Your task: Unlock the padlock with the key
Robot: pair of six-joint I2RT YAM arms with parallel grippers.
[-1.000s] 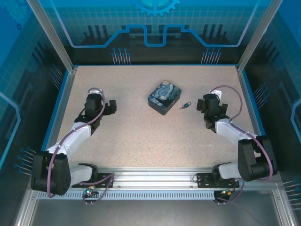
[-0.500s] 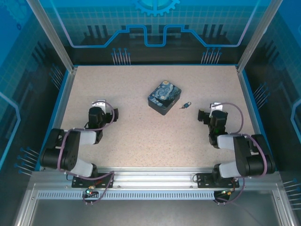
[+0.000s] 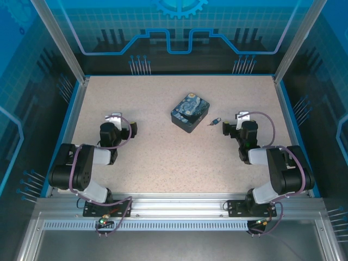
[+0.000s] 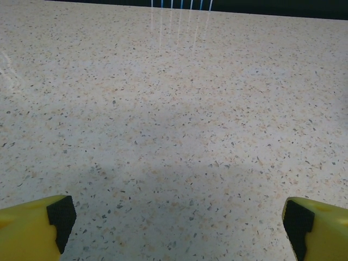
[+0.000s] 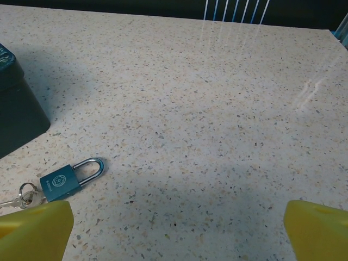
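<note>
Speckled beige tabletop (image 3: pixel 163 152) inside blue circuit-patterned walls (image 3: pixel 179 27) (aluminium frame posts (image 3: pixel 57 41) at corners)

You had the yellow fingers (image 5: pixel 318 231) spread wide above the speckled desk (image 5: pixel 217 109), nothing between them. The padlock (image 5: pixel 62 179) lay flat just ahead of the left finger, the key (image 5: pixel 12 204) beside its body, a dark box (image 5: pixel 16 109) farther ahead.

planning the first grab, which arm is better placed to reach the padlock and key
Right. The right gripper, open, sits just beside the padlock and key; the left gripper is far off, past the box.
</note>
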